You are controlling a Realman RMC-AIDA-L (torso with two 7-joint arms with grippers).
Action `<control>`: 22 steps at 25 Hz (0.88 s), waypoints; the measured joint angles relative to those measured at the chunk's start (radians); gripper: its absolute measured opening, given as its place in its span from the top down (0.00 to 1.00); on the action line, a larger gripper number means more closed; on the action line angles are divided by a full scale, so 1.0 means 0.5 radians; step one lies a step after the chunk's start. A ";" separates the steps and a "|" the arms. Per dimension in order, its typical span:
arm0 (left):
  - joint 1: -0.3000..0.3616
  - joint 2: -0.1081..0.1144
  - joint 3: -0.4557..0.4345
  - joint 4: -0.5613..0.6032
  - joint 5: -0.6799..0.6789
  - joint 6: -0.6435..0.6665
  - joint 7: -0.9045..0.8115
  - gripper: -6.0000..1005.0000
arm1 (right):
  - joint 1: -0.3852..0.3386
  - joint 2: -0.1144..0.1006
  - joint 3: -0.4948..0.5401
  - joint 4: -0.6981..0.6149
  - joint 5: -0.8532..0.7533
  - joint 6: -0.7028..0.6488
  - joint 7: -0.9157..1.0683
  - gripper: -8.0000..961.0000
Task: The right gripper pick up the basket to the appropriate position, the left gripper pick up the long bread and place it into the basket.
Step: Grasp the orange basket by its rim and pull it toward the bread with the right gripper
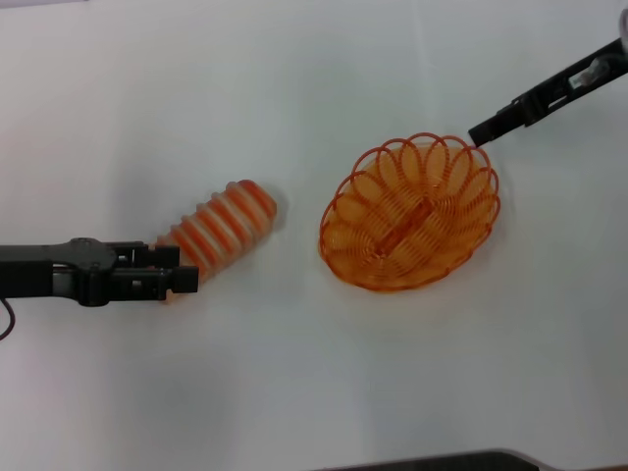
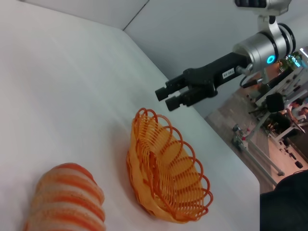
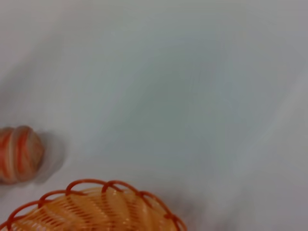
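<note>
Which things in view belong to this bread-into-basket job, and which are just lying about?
Job:
long bread
basket
left gripper, at the bread's near end
right gripper, at the basket's far rim

Lying about:
nothing else on the white table

Striped cream-and-orange toy long bread [image 1: 221, 228] lies left of the oval orange wire basket [image 1: 410, 214], apart, both on the white table [image 1: 294, 383]; basket empty.

White table [image 1: 294, 392] open between striped cream-orange toy loaf [image 1: 221, 228] and orange wire basket [image 1: 410, 213] (well apart).
</note>
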 joint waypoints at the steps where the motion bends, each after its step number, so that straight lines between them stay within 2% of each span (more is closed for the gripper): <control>1: -0.001 0.000 0.000 -0.001 0.001 0.000 0.000 0.25 | 0.001 0.004 -0.009 0.011 -0.001 0.002 0.001 0.35; 14: 0.010 -0.016 0.000 -0.010 -0.002 -0.008 0.020 0.25 | 0.043 0.054 -0.148 0.171 -0.004 0.085 0.016 0.35; 19: 0.013 -0.020 0.001 -0.010 0.000 -0.010 0.021 0.25 | 0.048 0.066 -0.228 0.223 -0.004 0.150 0.019 0.49; 22: 0.015 -0.020 0.000 -0.010 0.000 -0.010 0.022 0.25 | 0.046 0.071 -0.233 0.224 0.004 0.164 0.017 0.62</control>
